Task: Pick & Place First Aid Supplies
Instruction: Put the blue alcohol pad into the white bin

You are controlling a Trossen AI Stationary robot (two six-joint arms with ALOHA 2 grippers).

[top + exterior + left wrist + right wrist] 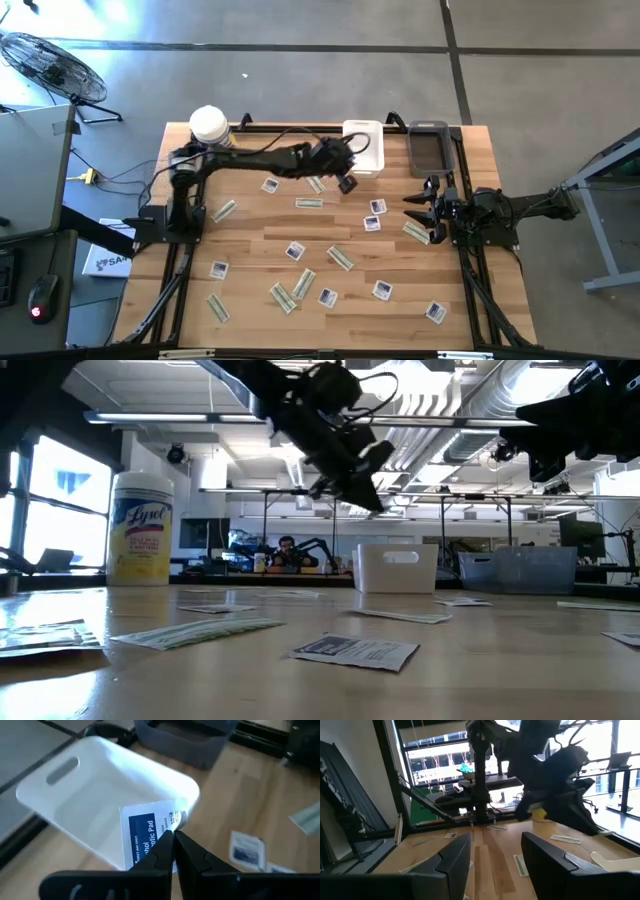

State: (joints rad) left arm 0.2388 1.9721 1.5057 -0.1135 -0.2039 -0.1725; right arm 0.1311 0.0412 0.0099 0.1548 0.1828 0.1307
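Observation:
My left gripper (346, 180) (173, 839) hangs above the table just near of the white bin (363, 146) (100, 795), shut on a square white packet with a blue mark (149, 834). In the low view this gripper (352, 472) is well above the table. My right gripper (416, 207) (495, 847) waits open and raised near the table's right edge. Several more square packets (377, 207) and pale-green strips (340, 258) lie flat across the wooden table (250, 235). My left gripper pinches the blue-marked packet between its two fingertips (190, 851), near one edge of the packet (169, 829). The fingers come from above, slanting toward the white bin. The packet is lifted clear of the table and sticks out beside the fingers, over the bin's near rim.
A grey bin (430, 148) stands right of the white bin at the far edge. A yellow tub with a white lid (210, 125) (140, 540) stands at the far left corner. A strip (415, 232) lies just near of my right gripper. A person sits in the room beyond (285, 552).

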